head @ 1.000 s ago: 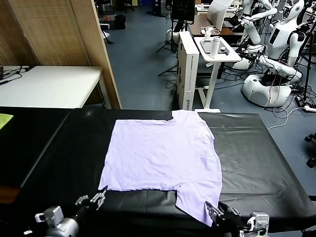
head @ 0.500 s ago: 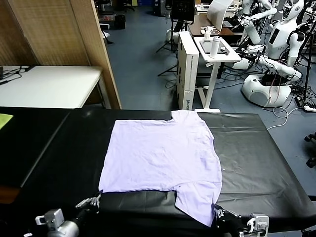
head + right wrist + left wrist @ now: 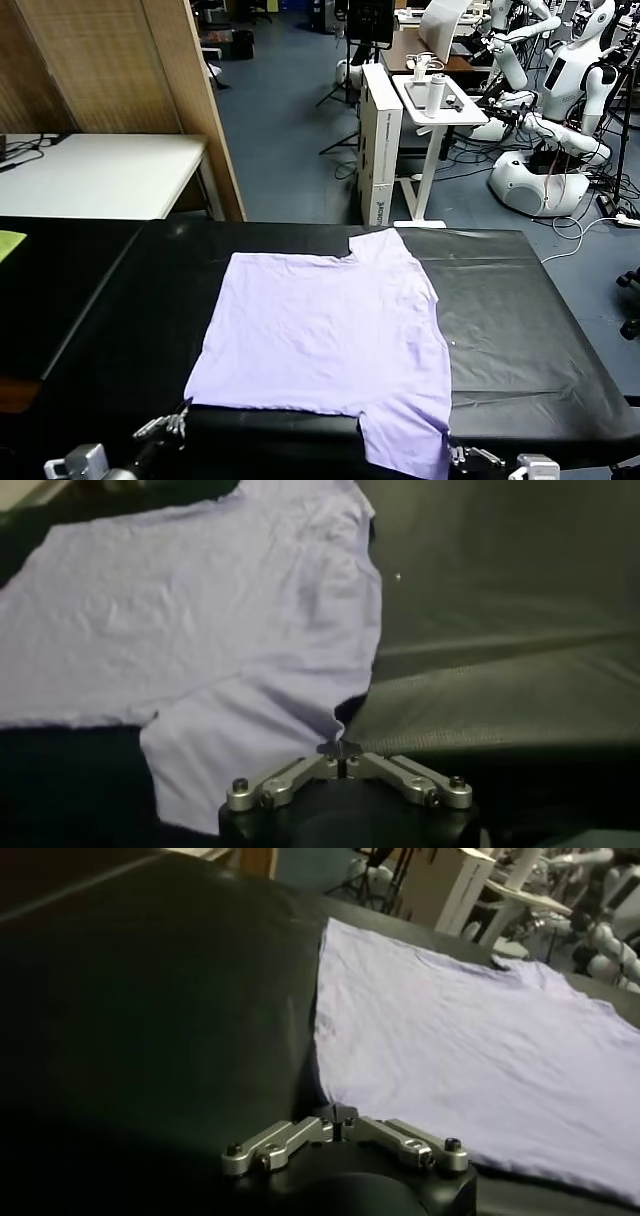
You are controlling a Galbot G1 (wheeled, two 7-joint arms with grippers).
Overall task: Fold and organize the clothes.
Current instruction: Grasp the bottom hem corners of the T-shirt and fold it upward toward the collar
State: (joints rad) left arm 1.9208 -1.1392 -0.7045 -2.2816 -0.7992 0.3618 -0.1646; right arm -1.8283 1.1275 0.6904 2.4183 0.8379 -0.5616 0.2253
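Note:
The clothes are one pale lavender T-shirt (image 3: 325,335) spread flat on the black table (image 3: 510,320), its near sleeve (image 3: 410,440) hanging toward the front edge. My left gripper (image 3: 178,415) is at the shirt's near left corner, shut on the fabric's corner (image 3: 330,1106). My right gripper (image 3: 455,456) is at the front edge, shut on the sleeve's edge, where the cloth puckers into the closed gripper (image 3: 340,748). In the left wrist view the shirt (image 3: 470,1038) stretches away from the left gripper (image 3: 338,1122). No print shows on the upper face.
A small yellow-green cloth (image 3: 8,243) lies at the far left. A white table (image 3: 100,175) and a wooden partition (image 3: 150,90) stand behind on the left. A white cart (image 3: 430,100) and other robots (image 3: 560,110) are beyond the table's far edge.
The left gripper drew back toward the table's front edge, the right mostly rose, and the left closed. The shirt slid toward me; its near left corner and near sleeve now lie lower.

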